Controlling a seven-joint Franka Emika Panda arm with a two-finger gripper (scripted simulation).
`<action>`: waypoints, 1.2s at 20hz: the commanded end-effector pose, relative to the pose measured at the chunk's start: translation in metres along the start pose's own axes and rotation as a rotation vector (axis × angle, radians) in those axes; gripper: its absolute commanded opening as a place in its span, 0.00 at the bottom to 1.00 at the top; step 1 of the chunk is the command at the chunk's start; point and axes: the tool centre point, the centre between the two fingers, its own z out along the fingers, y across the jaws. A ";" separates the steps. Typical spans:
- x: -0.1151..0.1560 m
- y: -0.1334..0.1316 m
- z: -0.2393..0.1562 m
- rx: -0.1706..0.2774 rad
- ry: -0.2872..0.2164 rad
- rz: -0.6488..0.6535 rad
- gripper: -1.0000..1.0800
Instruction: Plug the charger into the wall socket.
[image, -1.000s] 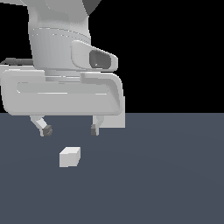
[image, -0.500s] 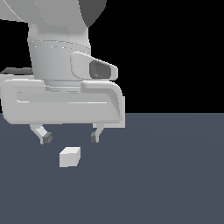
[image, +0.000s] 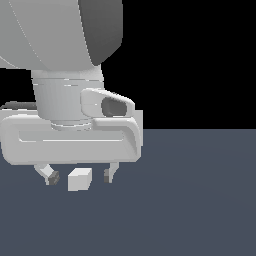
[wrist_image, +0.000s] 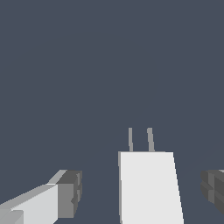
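Note:
The charger (image: 79, 179) is a small white block lying on the dark grey floor. In the wrist view the charger (wrist_image: 150, 187) shows two thin grey prongs sticking out of its far end. My gripper (image: 80, 176) stands open, lowered around the block, with one fingertip (image: 52, 177) on each side and a gap to the block on both sides. The wrist view shows the same: the gripper (wrist_image: 144, 192) straddles the block without touching it. The wall socket is mostly hidden behind my gripper in the exterior view.
Dark grey floor (image: 190, 200) stretches to the exterior view's right, with black background above it. The arm's large white body (image: 65, 90) fills the upper part of the exterior view's left.
The arm has come straight down. Its open fingers, which were above the charger, now sit on either side of it.

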 end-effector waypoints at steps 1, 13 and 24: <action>0.000 0.000 0.002 0.000 0.001 0.000 0.96; 0.000 0.000 0.002 0.000 0.001 0.001 0.00; 0.029 0.028 -0.024 -0.015 0.001 0.044 0.00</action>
